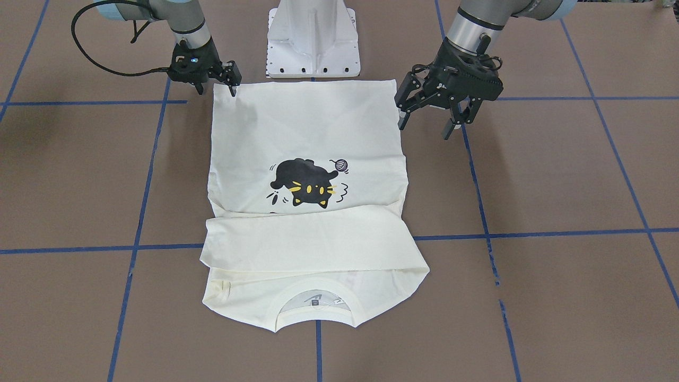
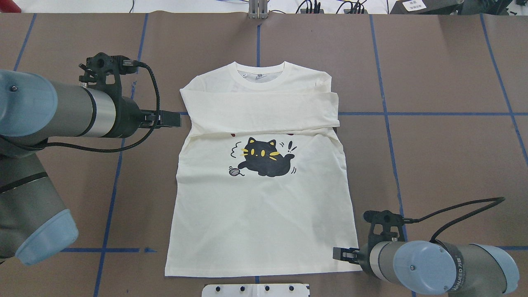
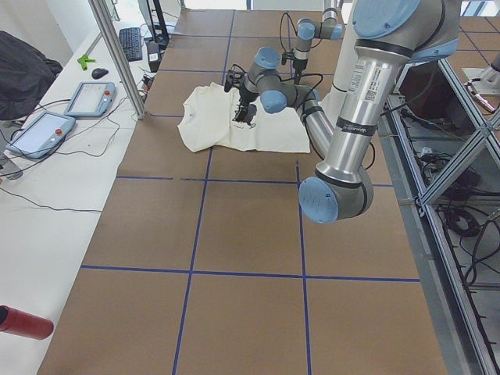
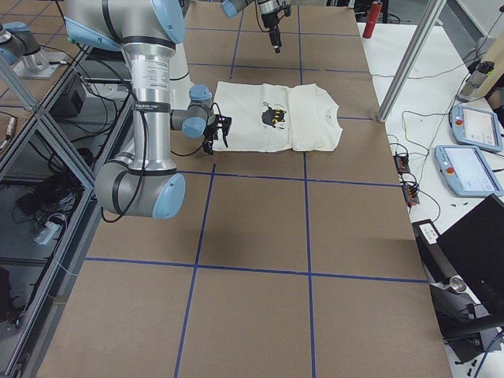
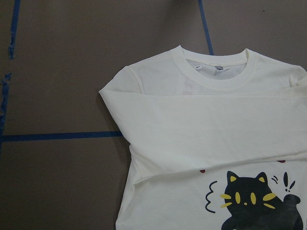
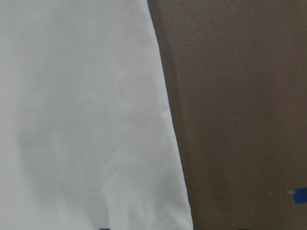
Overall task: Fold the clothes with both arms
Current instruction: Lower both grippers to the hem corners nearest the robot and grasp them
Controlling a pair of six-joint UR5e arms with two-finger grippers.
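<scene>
The cream-white T-shirt [image 1: 307, 122] lies flat and print side up, hem toward the robot's base and collar [image 2: 260, 74] on the far side. Both long sleeves are folded across the chest, just above the black cat print [image 2: 266, 159], and hide almost all of the red lettering. My left gripper [image 1: 427, 124] is open and empty. It hangs high above the table beside the shirt's sleeve fold [image 2: 175, 119]; its wrist view looks down on the collar and folded sleeve [image 5: 201, 134]. My right gripper [image 1: 215, 85] is open and empty, low at the hem corner [image 2: 344, 255]. Its wrist view shows the shirt's side edge [image 6: 163, 120] close up.
The white pedestal base [image 1: 313, 42] stands just behind the hem. Blue tape lines [image 1: 132, 246] cross the brown table top. A metal post [image 3: 117, 55] and teach pendants [image 3: 90, 98] stand at the table's far side, and a red cylinder [image 3: 23, 322] lies near a corner.
</scene>
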